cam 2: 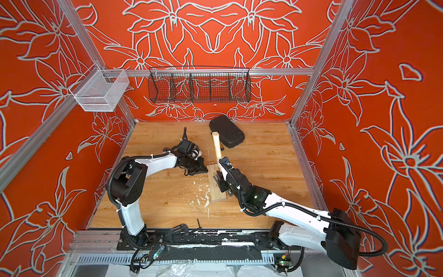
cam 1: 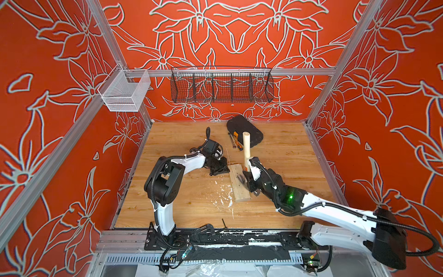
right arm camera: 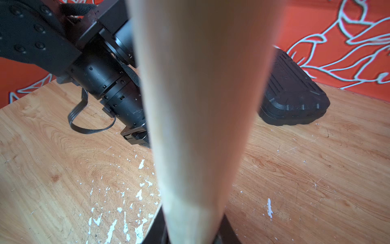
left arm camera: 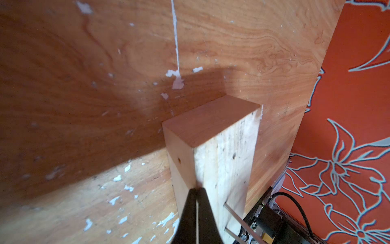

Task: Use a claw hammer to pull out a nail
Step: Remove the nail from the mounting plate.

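Claw (cam 1: 240, 178), perhaps half behind right gripper (cam 1: 249, 178)

both top views high, front, looking down; wrist views close over shared tabletop (left arm camera: 63, 200).

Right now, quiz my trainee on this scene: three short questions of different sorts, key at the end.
1. True or false: the left gripper is shut.
2. Pick one. The right gripper holds: A the hammer; B the case; C the screwdriver.
3. Fill in: the hammer's head rests on the wooden ____.

Key: 1 true; 2 A; 3 block.
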Action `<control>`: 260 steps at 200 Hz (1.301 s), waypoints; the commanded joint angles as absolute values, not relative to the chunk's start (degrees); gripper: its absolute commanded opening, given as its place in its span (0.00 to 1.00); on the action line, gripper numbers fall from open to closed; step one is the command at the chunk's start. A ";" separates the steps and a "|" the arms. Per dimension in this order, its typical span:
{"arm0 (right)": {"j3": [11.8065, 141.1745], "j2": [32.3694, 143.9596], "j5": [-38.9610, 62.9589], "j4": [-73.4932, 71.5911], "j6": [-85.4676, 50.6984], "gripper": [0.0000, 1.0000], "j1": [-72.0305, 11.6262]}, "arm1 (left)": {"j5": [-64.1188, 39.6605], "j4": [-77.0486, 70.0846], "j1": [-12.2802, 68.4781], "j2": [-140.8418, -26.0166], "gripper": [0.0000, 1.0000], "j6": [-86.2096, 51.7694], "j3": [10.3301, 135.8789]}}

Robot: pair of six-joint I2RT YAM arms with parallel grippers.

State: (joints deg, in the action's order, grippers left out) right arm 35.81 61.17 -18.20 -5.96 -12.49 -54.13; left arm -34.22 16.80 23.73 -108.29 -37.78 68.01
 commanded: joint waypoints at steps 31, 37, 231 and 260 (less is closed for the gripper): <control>36.66 57.32 -20.17 -9.83 -13.38 0.00 -54.93 | -33.31 18.37 24.43 -109.95 0.03 -38.11 66.62; 36.72 56.90 -20.30 -9.67 -13.29 0.00 -54.99 | -33.40 18.37 24.42 -109.87 0.03 -38.01 66.60; 43.71 53.45 -21.61 -8.44 -6.77 0.00 -55.98 | -34.06 23.91 24.22 -98.95 0.16 -31.35 68.25; 45.40 54.64 -21.62 -8.18 -6.28 0.00 -55.90 | -34.76 23.23 24.13 -96.09 0.23 -29.47 67.05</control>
